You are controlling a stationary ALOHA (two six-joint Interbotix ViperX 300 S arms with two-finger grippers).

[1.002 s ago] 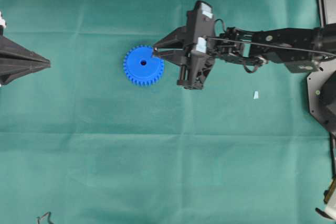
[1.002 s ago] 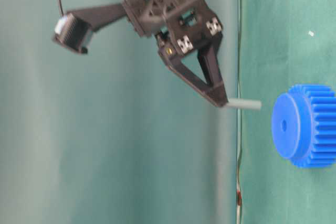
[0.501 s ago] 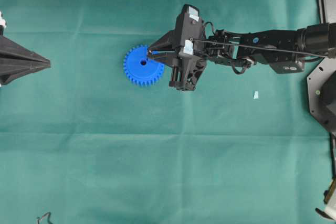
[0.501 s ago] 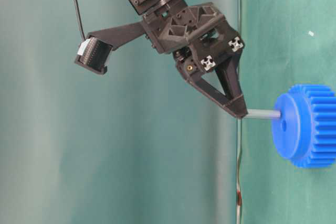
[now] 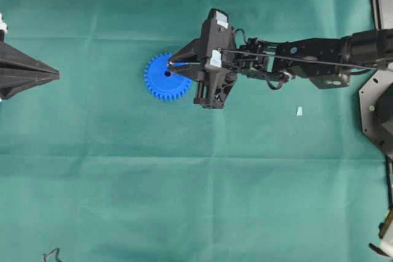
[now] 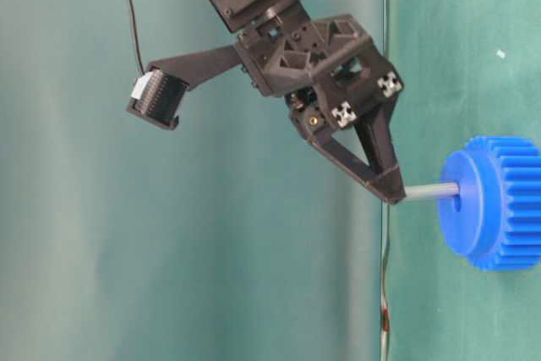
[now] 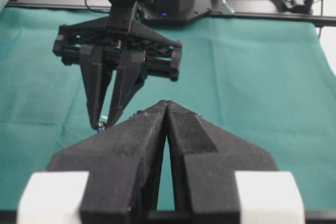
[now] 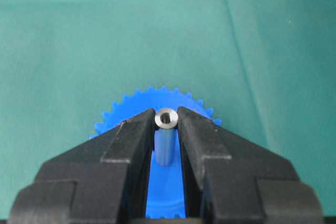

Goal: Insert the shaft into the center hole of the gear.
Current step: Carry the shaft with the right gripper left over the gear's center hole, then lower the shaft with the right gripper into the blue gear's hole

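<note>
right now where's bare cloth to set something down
The wide stretch below the gear, and the gap between it and the parked left gripper. Crowded right of the gear: the right gripper holds the shaft there.

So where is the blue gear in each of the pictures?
Overhead exterior: the gear lies left of centre, under the right gripper.
Table-level exterior: at the right edge, with the shaft touching its hub.
Left wrist: hidden behind the closed left gripper.
Right wrist: low in the middle, behind the gripper's fingers.
Shared landmark: the right gripper holding the shaft.
</note>
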